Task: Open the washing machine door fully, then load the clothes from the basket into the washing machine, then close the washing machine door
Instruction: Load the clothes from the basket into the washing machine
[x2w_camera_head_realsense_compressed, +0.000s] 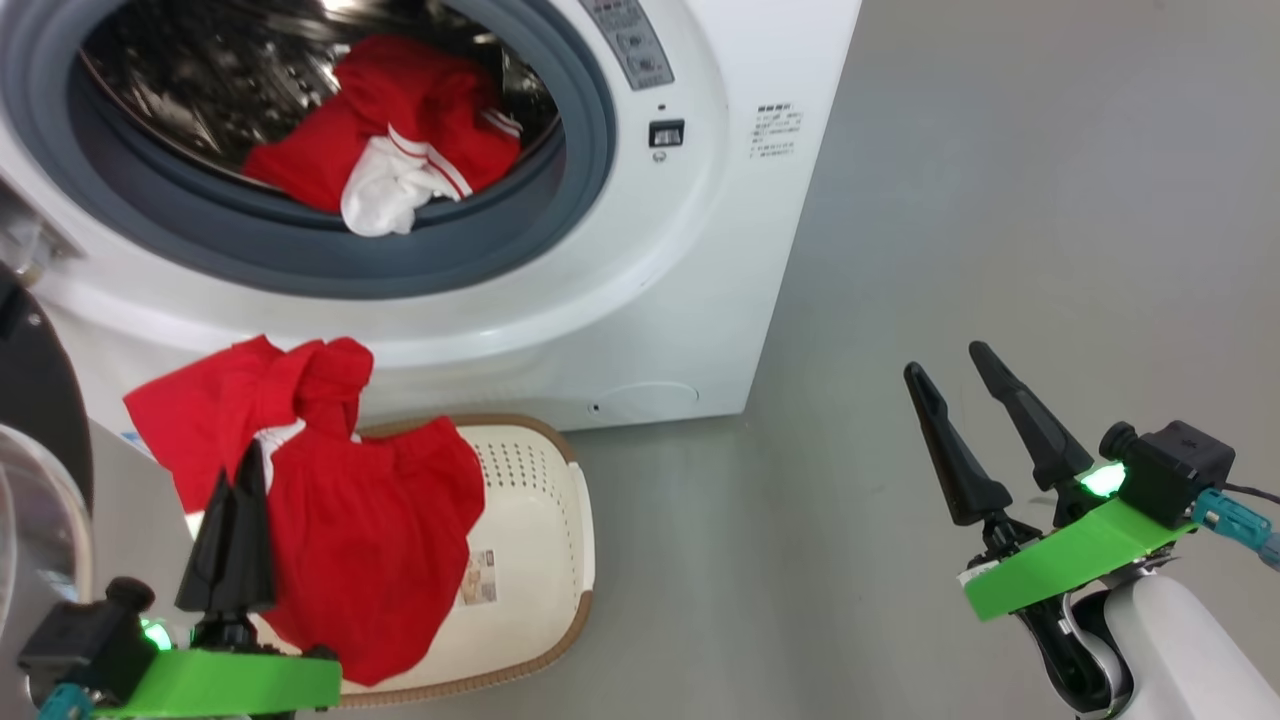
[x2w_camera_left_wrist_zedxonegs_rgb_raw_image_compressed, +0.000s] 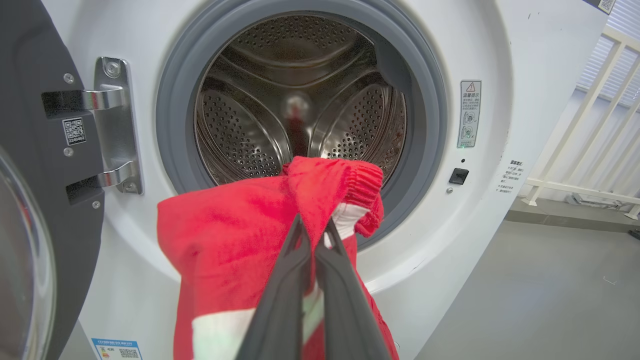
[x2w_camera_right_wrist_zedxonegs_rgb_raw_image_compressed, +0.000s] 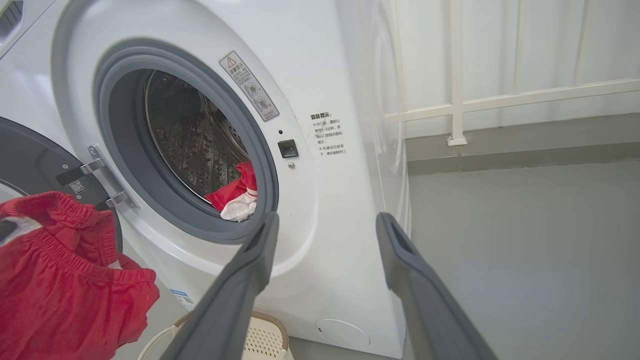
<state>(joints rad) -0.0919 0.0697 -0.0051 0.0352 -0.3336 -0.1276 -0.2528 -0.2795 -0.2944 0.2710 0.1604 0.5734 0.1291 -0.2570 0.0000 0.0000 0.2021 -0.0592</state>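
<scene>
Now: one garment in the drum, one in our left fingers

We hold the second red garment (x2w_camera_head_realsense_compressed: 380, 540) clamped tight between the fingers of our left gripper (x2w_camera_head_realsense_compressed: 240, 468). It hangs bunched, red with a white band, over the basket (x2w_camera_head_realsense_compressed: 540, 500) and in front of the lower face of the washing machine (x2w_camera_head_realsense_compressed: 680, 300). We cannot tell whether its hem touches the basket. From our left wrist, its elastic edge rises just before the mouth of the steel drum (x2w_camera_left_wrist_zedxonegs_rgb_raw_image_compressed: 295, 65).

The first red garment (x2w_camera_head_realsense_compressed: 400, 130) lies inside the drum near the front, with its white trim against the grey gasket (x2w_camera_head_realsense_compressed: 400, 265). The washing machine door (x2w_camera_left_wrist_zedxonegs_rgb_raw_image_compressed: 30, 150) stands swung open at our left, hung on its metal hinge (x2w_camera_left_wrist_zedxonegs_rgb_raw_image_compressed: 115, 125). The basket sits on the grey floor (x2w_camera_head_realsense_compressed: 1000, 200) just beside the machine's foot.

Our right gripper (x2w_camera_head_realsense_compressed: 946, 360) is well apart on the right, above bare floor. Its fingers are spread and grasp nothing.
</scene>
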